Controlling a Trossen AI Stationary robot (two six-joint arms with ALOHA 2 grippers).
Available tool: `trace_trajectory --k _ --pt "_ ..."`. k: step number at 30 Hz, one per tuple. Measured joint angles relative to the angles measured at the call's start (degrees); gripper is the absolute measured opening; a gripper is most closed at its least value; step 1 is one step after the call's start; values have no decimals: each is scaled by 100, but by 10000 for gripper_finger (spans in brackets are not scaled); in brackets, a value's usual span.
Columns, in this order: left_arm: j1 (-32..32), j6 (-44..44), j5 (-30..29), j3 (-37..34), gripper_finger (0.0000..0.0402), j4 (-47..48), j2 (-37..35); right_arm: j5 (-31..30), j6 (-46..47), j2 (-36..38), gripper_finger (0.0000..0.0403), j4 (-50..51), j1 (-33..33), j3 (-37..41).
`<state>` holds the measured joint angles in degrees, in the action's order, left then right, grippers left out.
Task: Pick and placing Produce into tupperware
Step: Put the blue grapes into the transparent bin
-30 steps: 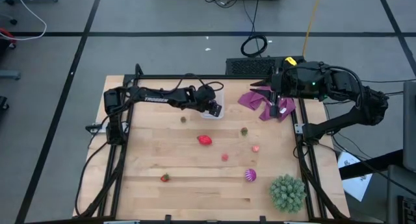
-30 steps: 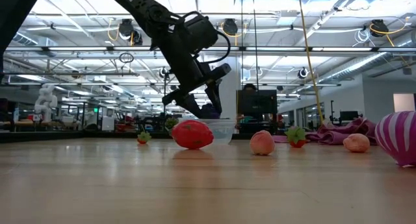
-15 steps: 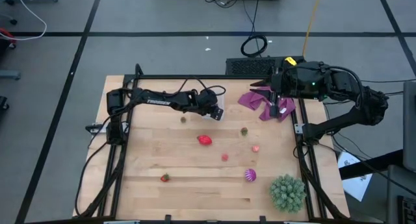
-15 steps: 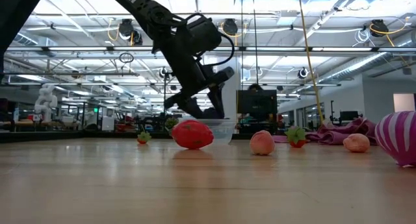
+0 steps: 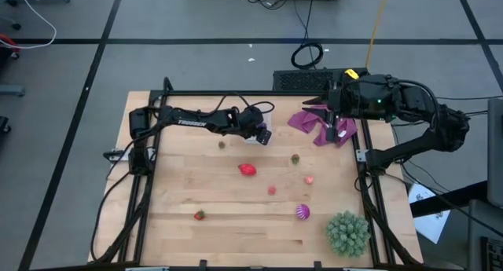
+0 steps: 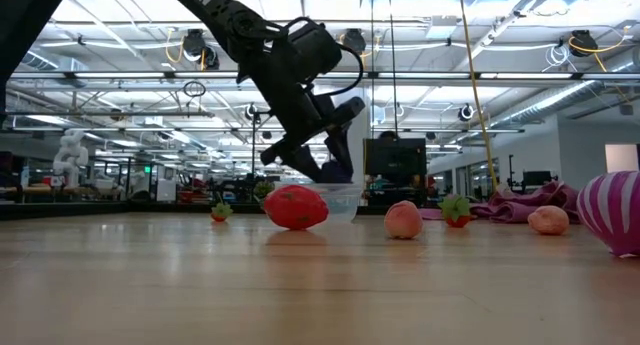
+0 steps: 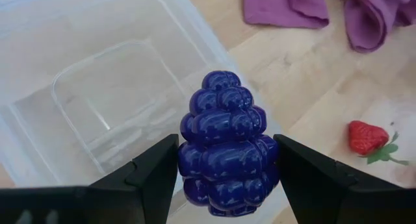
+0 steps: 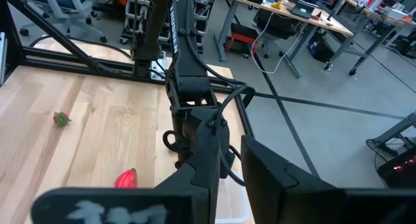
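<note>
My left gripper (image 5: pixel 258 133) hangs over the clear tupperware (image 7: pixel 97 87), shut on a blue-purple berry cluster (image 7: pixel 227 143). In the low view the tupperware (image 6: pixel 345 201) stands on the table at the far side, behind a red piece (image 6: pixel 296 206). More produce lies loose on the wood: the red piece (image 5: pixel 247 170), two pink ones (image 5: pixel 272 190) (image 5: pixel 310 179), a strawberry (image 5: pixel 200 215) and the striped magenta ball (image 5: pixel 302 212). My right gripper (image 5: pixel 333 122) waits above the purple cloth (image 5: pixel 310 120), its fingers a narrow gap apart and empty. My left gripper pinches the berry cluster's lower half (image 7: pixel 195 178) between its two fingers (image 7: pixel 153 175), one on each side. It comes slanting down from the table's left. The cluster is lifted clear, right above the tupperware's open top.
A large green spiky ball (image 5: pixel 347 232) sits at the near right corner. Two small brownish-green pieces (image 5: pixel 295 158) (image 5: pixel 222 144) lie on the table's middle. A black frame (image 5: pixel 145 184) runs along the table's left and right edges. Bare wood shows at the near left.
My left gripper, still shut on the berry cluster, has shifted a little toward the table's right over the tupperware and has tipped slightly. The right arm has kept still.
</note>
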<state>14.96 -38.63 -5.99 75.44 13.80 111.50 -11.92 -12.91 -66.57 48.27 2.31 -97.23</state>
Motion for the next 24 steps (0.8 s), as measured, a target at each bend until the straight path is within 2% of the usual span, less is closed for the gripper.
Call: trace_trajectory --k 24 --pt "0 223 -3 0 241 1 0 2 0 0 57 280 0 0"
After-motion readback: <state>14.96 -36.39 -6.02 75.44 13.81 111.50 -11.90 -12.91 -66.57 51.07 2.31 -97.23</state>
